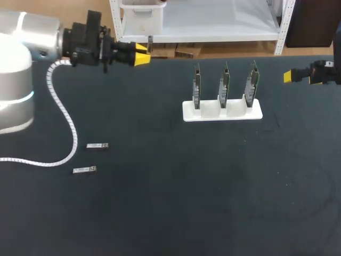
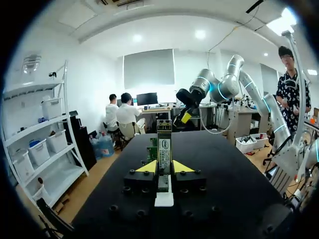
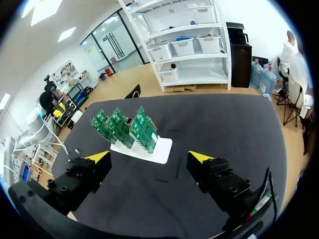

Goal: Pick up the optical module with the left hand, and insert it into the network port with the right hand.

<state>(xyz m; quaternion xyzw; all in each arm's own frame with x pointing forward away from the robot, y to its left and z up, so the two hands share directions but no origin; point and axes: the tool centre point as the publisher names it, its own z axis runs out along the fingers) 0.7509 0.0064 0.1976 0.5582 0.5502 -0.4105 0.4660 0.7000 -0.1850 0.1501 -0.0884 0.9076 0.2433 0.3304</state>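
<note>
Our left fingers (image 2: 147, 168) grip one module (image 2: 164, 147) held above the surface (image 1: 186, 186), so pickup looks done, while our right fingers (image 3: 202, 157) stand wide open beside the boards (image 1: 224, 85), with handover and insertion yet to do.

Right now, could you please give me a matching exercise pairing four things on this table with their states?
1 left gripper
2 right gripper
3 white stand
4 loose optical modules

A open, empty
B holds three upright green cards
C lying flat on the table
D shut on an optical module

Pairs: 1-D, 2-A, 3-B, 4-C.
</note>
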